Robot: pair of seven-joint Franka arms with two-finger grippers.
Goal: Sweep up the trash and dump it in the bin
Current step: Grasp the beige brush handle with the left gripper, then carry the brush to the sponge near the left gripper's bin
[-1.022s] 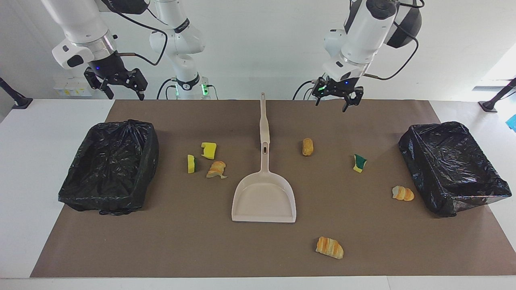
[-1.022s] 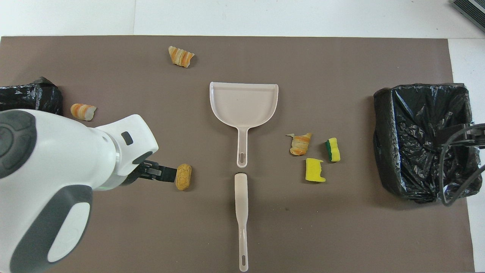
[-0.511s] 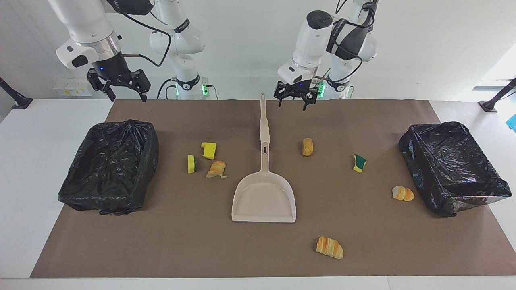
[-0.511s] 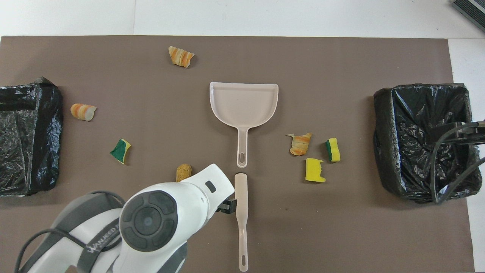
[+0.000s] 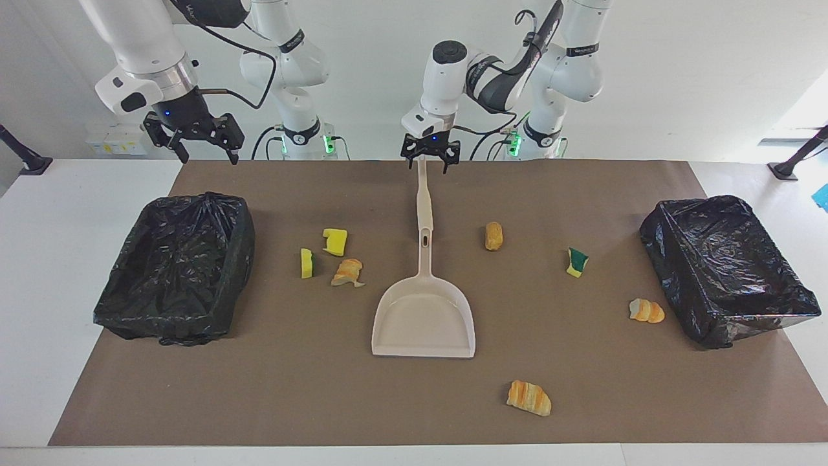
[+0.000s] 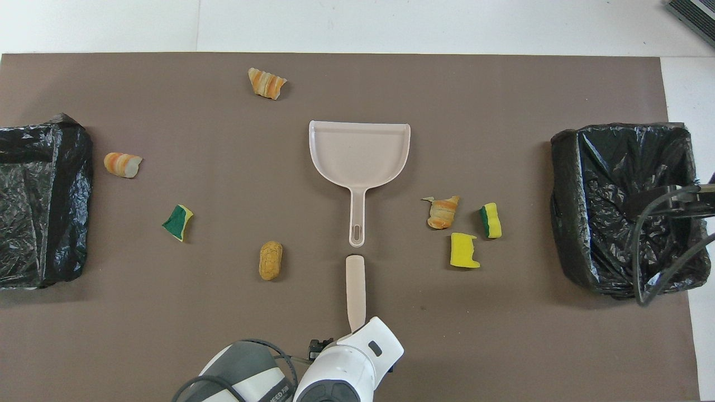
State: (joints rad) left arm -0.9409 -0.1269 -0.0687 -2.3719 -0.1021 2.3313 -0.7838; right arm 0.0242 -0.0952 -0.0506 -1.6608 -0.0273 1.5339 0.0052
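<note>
Left gripper (image 5: 429, 159): jaws standing apart, hanging over the handle end of the beige brush (image 5: 423, 200), not clamping it. Right gripper (image 5: 196, 143): jaws standing apart, holding nothing, hanging above the tabletop's (image 5: 310, 388) edge near one black-lined bin (image 5: 178, 265). Brush lying in line with the dustpan (image 5: 424, 317). Trash lying loose, 7 scraps: 2 sponge pieces (image 5: 335, 241) and 1 bread piece (image 5: 348, 272) beside the dustpan; 1 roll (image 5: 493, 235), 1 green sponge (image 5: 577, 262) and 2 croissant pieces (image 5: 646, 311) spreading toward the second bin (image 5: 728, 268).
</note>
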